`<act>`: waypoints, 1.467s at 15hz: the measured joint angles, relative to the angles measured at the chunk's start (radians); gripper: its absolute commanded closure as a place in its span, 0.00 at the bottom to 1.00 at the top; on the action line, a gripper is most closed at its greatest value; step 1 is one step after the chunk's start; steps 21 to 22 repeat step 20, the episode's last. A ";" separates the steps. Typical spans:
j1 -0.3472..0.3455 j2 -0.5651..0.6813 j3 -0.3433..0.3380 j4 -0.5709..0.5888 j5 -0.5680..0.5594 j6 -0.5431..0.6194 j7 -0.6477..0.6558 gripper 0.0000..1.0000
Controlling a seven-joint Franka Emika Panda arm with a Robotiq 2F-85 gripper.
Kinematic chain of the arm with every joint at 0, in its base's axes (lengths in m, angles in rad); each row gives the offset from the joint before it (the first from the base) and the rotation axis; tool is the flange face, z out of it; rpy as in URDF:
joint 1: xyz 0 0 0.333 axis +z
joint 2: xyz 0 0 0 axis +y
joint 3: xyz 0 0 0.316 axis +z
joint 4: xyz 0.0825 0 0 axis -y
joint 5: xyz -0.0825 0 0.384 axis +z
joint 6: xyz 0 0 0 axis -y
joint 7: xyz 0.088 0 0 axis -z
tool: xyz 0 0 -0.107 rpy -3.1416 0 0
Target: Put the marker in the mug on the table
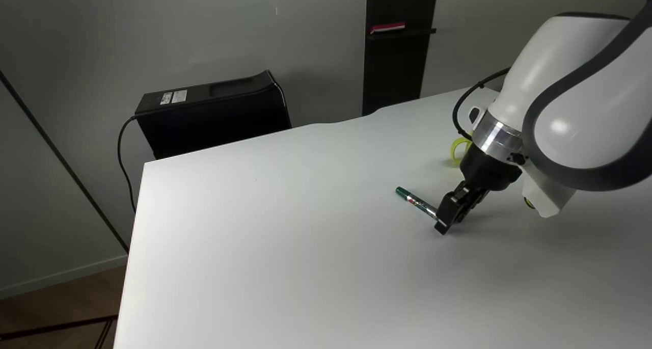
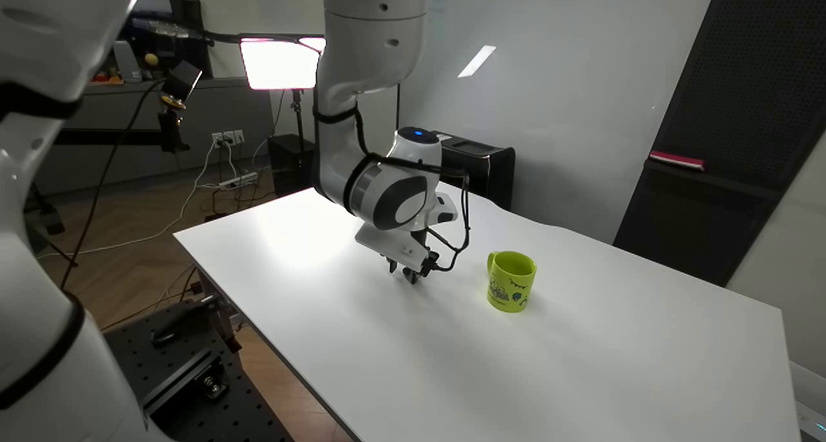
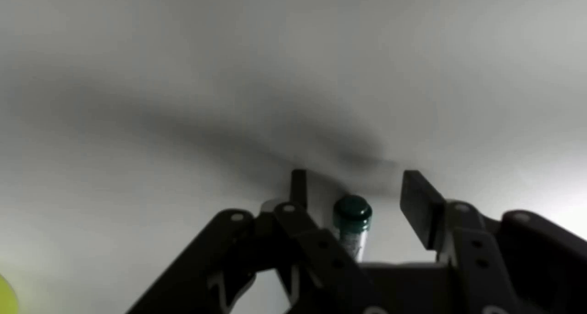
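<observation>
Near a grey wall point(image 1: 305, 43), the white table point(image 1: 254, 257) bears the marker point(image 1: 417, 203).

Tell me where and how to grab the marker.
Grip the marker by its barrel, likely near mid-length, from above, with the pincer closing across its width. It's slim and looks to be lying flat; in the wrist view, one end shows between the open jaws.

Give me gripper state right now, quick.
Gripper: open, holding nothing; in the wrist view the green marker shows between its jaws, ungripped.
</observation>
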 measured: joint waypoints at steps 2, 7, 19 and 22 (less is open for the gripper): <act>0.000 -0.002 -0.002 0.019 0.002 -0.057 0.000 0.01; 0.010 -0.062 -0.032 0.077 0.018 -0.232 0.001 0.00; 0.104 -0.238 -0.152 0.176 0.058 -0.749 0.106 0.00; 0.108 -0.240 -0.156 0.176 0.058 -0.753 0.112 0.00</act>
